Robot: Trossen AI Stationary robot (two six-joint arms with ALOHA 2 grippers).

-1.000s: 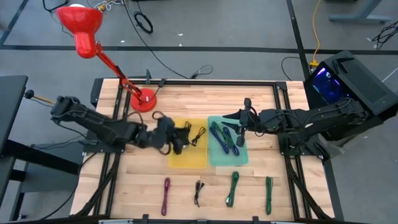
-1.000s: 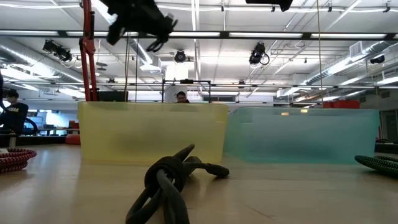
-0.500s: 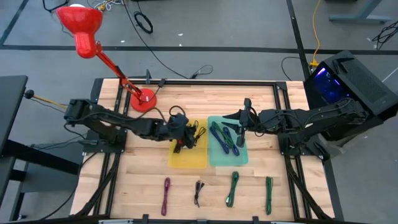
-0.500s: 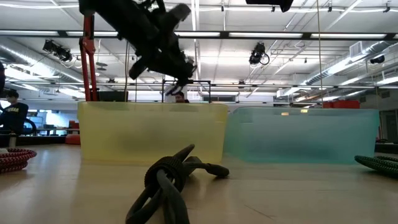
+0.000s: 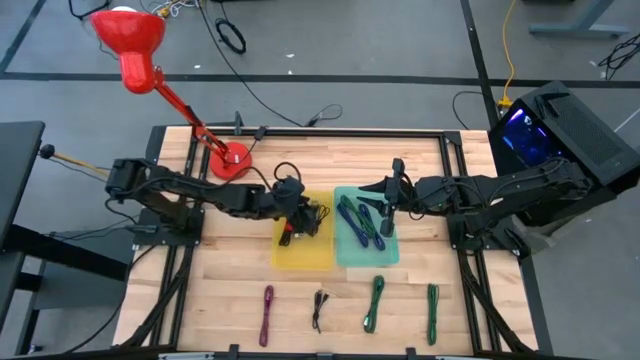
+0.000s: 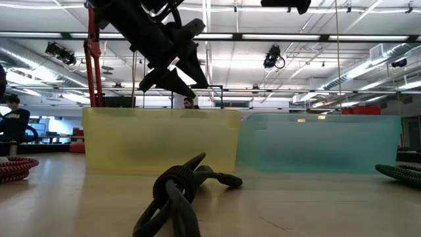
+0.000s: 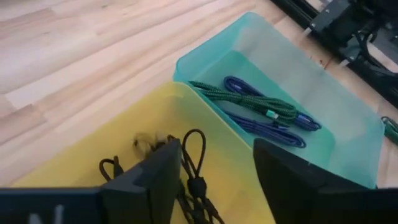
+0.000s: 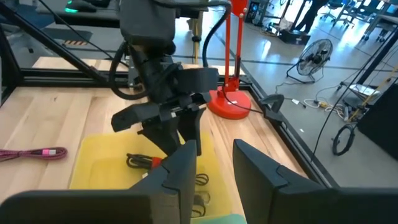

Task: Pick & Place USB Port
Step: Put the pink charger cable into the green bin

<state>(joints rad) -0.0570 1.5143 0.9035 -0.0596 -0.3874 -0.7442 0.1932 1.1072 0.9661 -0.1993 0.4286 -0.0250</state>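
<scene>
High view – left gripper [image 5: 303,216]: over the yellow bin [image 5: 303,258] near the table [image 5: 300,160] centre, fingers spread, nothing between them.
High view – black USB cable [image 5: 318,218]: lies in the yellow bin by its far right corner, just beside the fingertips; coiled, so no clear long axis.
High view – right gripper [image 5: 390,207]: hangs over the right edge of the teal bin [image 5: 366,255]; whether it is parted or closed cannot be told.
High view – teal bin contents: blue cables [image 5: 372,232] and a green cable [image 5: 350,217], long axes slanting from far left to near right.
High view – near edge of table: purple cable [image 5: 268,312], small black cable [image 5: 319,308], two green cables [image 5: 374,303], each lengthwise toward the near edge.
Low view – left gripper [image 6: 176,80]: above the yellow bin's rim [image 6: 161,112], fingers apart, pointing down.
Left wrist view – black USB cable [image 7: 194,171]: loops on the yellow floor between the two fingers [image 7: 149,180], not gripped.
Right wrist view – left gripper [image 8: 171,127]: released, above the yellow bin [image 8: 99,165].
</scene>
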